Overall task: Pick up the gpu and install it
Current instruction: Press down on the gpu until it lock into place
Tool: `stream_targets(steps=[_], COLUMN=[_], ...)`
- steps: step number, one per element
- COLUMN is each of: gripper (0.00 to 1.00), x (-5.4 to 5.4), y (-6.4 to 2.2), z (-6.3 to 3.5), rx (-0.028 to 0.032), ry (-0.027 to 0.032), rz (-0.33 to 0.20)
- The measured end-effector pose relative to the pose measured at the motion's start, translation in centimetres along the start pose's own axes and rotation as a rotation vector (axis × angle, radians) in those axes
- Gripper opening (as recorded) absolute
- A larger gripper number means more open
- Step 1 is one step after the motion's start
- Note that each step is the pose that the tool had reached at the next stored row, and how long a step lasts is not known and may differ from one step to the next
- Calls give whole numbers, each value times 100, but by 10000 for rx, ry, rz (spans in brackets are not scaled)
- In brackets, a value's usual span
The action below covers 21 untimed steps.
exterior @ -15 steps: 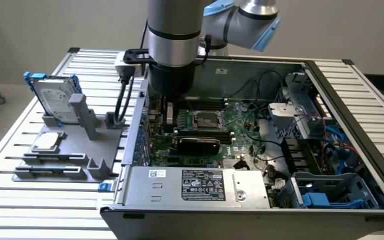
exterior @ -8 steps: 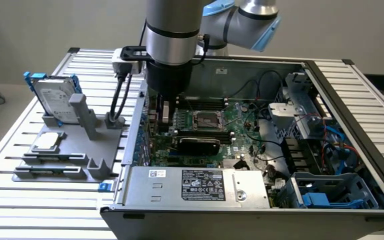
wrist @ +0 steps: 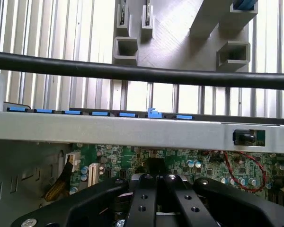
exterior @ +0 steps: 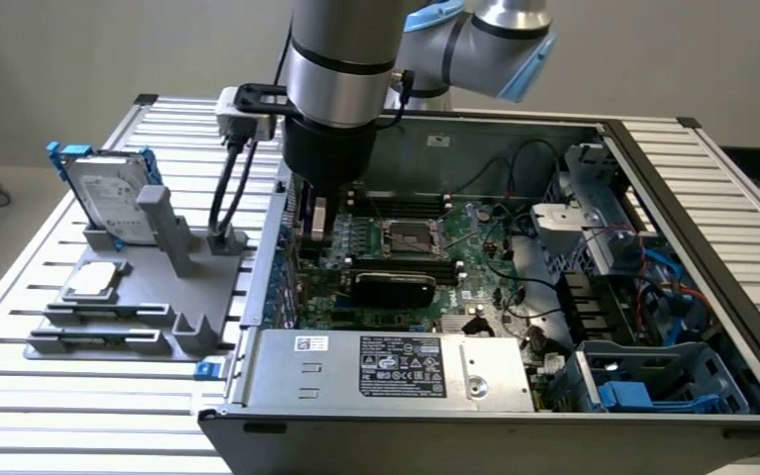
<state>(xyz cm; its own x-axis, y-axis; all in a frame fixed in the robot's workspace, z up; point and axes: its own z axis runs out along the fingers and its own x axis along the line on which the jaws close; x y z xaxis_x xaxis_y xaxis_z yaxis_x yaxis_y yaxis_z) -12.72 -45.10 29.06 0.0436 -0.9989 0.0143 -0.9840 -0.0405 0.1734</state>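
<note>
Exterior view puts an open grey metal computer case point(exterior: 697, 198) across the centre and right of the frame, lying on a slatted aluminium table point(exterior: 76, 416). Inside it sits a green motherboard point(exterior: 486, 247) with a silver processor socket point(exterior: 404, 236), and the gpu, a small card with a glossy black rounded cover point(exterior: 391, 287), lies across the board at mid-frame, just below that socket. A silver power supply box point(exterior: 394, 371) fills the case's lower edge; its black and white labels carry print too small to read. Blue plastic drive bays point(exterior: 651, 381) occupy the lower right corner. The silver and black robot arm point(exterior: 340, 69) comes down from the top centre, its black wrist reaching into the case's upper left part, above the gpu. At the left of the frame a grey moulded holder tray point(exterior: 130, 297) carries an upright silver hard drive in a blue frame point(exterior: 110, 193) and a small silver square chip point(exterior: 94, 281). In the wrist view the black gripper point(wrist: 157, 189) sits at the bottom centre with its fingers drawn tight together over the motherboard; whether anything is pinched between them cannot be told.
</note>
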Motion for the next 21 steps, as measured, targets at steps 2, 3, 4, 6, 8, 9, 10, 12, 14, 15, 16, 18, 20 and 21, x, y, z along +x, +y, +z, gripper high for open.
stream_targets(steps=[2, 3, 4, 6, 8, 9, 10, 12, 14, 15, 16, 18, 20, 21], gripper=[11, 11, 11, 11, 11, 11, 11, 11, 11, 11, 11, 11, 11, 11], x=[-1, -1, -1, -1, -2, -1, -1, -2, -2, -3, -3, -4, -5, -6], y=[1, 2, 3, 6, 7, 7, 8, 9, 13, 14, 15, 17, 18, 19], z=[-11, -16, -22, -36, -41, -42, -43, -43, -43, -42, -42, -41, -40, -40], rx=[-74, -110, -146, -196, -223, -232, -242, -260, -281, -289, -298, -321, -345, -357], ry=[35, 56, 76, 101, 108, 113, 115, 116, 117, 116, 114, 114, 111, 111], rz=[4, 7, 10, 15, 15, 16, 16, 14, 14, 14, 14, 13, 12, 12])
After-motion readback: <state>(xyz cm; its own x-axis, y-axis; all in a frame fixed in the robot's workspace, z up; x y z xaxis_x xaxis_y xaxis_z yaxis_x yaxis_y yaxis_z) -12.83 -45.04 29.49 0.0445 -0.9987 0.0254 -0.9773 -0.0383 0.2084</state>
